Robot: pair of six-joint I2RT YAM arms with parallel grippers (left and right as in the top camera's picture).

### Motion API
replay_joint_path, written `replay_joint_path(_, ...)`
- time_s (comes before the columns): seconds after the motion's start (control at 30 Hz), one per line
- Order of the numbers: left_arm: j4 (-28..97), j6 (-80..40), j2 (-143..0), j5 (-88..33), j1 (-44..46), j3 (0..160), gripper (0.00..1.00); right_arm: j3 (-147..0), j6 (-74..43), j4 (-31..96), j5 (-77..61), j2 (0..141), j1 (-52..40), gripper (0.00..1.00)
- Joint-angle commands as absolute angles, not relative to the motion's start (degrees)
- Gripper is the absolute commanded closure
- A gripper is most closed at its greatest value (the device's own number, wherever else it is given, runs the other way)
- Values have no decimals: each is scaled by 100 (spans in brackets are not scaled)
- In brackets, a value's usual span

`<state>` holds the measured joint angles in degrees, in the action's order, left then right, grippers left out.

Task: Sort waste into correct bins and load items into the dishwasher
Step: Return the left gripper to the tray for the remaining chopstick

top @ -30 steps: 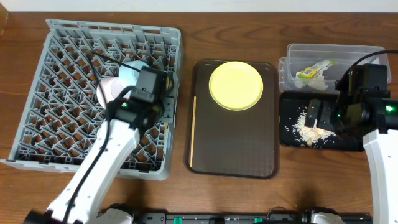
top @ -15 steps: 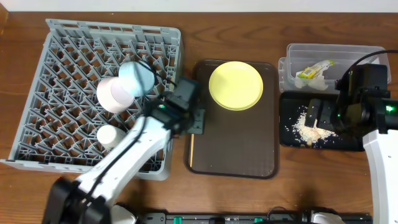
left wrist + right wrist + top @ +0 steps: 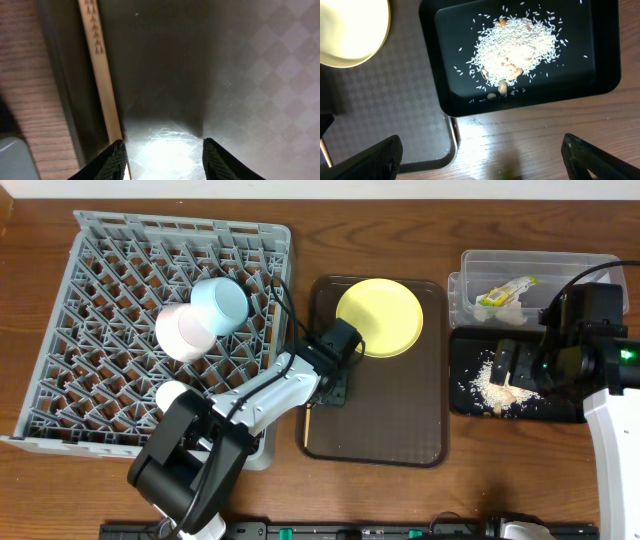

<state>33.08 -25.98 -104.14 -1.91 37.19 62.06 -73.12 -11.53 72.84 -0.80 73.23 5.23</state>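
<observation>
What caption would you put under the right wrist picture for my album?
Rice crumbs heaped in the black tray, beside the brown tray holding a yellow plate.

Looks like a robotics lab bench dressed as a dish-clearing station: cabled left arm (image 3: 270, 385) and right arm (image 3: 610, 420) reach in from the front edge of a wood-grain table (image 3: 400, 240), with a black mounting rail (image 3: 380, 531) along that edge. Props are canteen kit set straight on the table: grey dish rack (image 3: 180, 222), brown serving tray (image 3: 390, 410), clear tub (image 3: 560, 265), black tray (image 3: 470, 345) of rice scraps (image 3: 495, 380)
</observation>
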Motion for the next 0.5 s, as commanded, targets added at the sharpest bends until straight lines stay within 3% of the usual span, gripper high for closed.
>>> replay_joint_path(0.0,3328,-2692,-10447,117,3706,6173,50,-7380,-1197,7293,-49,7308,545,1)
replay_joint_path(0.47,3461,-2825,-10479,89,3710,6167,50,-7380,-1194,7314,-49,7308,545,1)
